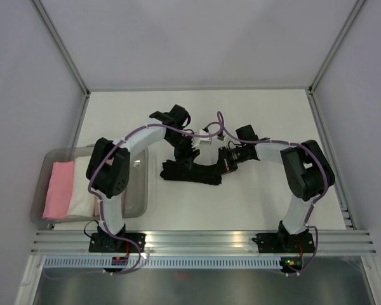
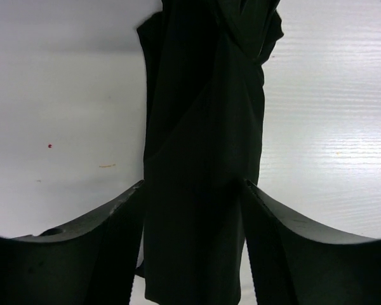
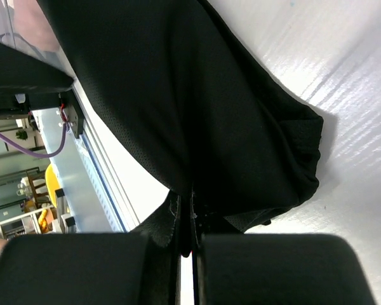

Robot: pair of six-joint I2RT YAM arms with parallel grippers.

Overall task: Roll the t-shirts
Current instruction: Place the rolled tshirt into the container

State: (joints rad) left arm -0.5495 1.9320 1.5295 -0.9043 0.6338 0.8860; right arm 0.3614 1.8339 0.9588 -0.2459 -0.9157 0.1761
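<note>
Black t-shirt point(image 1: 192, 171) lies bunched on the table point(image 1: 260, 114), long axis left-right. Arms bend inward: left jaws spread astride it, right jaws pinch its end.

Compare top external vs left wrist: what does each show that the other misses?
Only top external: the clear bin with a pink roll and a white roll, and the right gripper at the black t-shirt's right end. Only left wrist: the left gripper with fingers spread either side of the cloth, plus a red speck on the table. Both: the black t-shirt on the table.
</note>
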